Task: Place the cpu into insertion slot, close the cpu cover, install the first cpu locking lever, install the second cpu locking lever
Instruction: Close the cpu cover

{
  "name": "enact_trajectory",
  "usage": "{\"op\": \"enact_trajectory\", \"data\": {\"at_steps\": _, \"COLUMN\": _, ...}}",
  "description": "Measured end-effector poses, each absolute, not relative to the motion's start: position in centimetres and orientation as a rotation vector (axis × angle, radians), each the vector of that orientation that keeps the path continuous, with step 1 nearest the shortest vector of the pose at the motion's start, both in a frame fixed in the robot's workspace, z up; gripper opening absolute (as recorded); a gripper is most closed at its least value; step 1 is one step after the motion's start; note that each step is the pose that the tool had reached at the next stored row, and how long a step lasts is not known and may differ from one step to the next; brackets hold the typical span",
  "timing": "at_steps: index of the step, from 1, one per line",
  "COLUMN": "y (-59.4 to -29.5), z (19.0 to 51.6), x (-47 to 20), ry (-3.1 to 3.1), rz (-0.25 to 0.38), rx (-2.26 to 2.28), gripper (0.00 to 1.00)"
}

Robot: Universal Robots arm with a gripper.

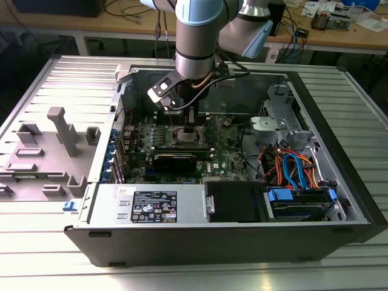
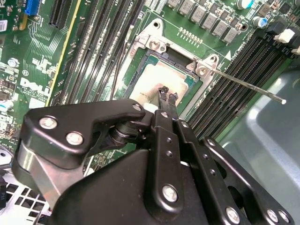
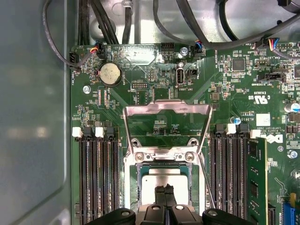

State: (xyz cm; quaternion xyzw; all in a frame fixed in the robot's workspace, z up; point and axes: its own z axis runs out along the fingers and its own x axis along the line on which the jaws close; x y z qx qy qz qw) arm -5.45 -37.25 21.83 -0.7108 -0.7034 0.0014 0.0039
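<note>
Gripper (image 3: 164,190) hovers right over the insertion slot (image 3: 135,180); thin fingertips (image 2: 163,90) together, nothing visibly between them; they sit just above or on the cpu (image 3: 164,177), contact not clear. The cpu lies flat inside the slot, looks seated. The cpu cover (image 3: 166,108) is flipped open, standing off the slot's edge on the side toward the coin battery (image 3: 109,74); so from the gripper the cover lies across the slot, battery side; its hinge line runs crosswise to the memory slots (image 3: 96,178) flanking the slot. One locking lever (image 2: 243,85) sticks out raised from a slot corner, unlatched. Judgement: cpu placed, cover not yet closed.
</note>
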Motion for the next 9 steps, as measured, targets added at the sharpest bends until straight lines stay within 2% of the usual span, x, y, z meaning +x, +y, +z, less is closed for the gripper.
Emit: {"op": "enact_trajectory", "data": {"at_steps": 9, "y": -37.25, "z": 21.97, "x": -5.26, "ry": -2.204, "rz": 0.004, "rx": -2.227, "gripper": 0.11}}
